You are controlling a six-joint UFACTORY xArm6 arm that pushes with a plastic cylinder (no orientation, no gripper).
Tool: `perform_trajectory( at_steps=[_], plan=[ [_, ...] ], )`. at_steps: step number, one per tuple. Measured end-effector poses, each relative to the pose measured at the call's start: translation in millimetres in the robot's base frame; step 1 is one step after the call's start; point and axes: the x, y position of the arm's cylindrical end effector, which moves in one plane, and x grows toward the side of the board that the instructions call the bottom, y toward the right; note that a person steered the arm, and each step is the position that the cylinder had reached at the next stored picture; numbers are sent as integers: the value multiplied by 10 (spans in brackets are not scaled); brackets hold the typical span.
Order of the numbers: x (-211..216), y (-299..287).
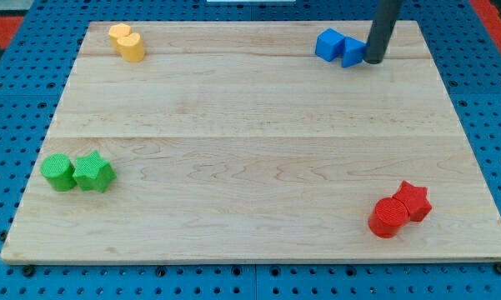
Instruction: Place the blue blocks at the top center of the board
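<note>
Two blue blocks sit side by side near the view's top right of the wooden board (pixel 250 142): a blue cube-like block (pixel 328 44) on the left and a blue wedge-like block (pixel 353 52) touching it on the right. My tip (pixel 373 60) stands on the board right against the right side of the wedge-like blue block. The dark rod rises from it out of the view's top.
Two yellow blocks (pixel 127 42) lie at the top left. A green cylinder (pixel 58 172) and a green star-shaped block (pixel 94 172) sit at the left. A red cylinder (pixel 388 217) and a red star-shaped block (pixel 413 201) sit at the bottom right.
</note>
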Motion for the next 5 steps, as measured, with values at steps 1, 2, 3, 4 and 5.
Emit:
perform_trajectory(
  at_steps=[1, 2, 3, 4, 5],
  plan=[
    [-269, -443],
    [-497, -770],
    [-502, -600],
    [-561, 0],
    [-853, 179]
  ],
)
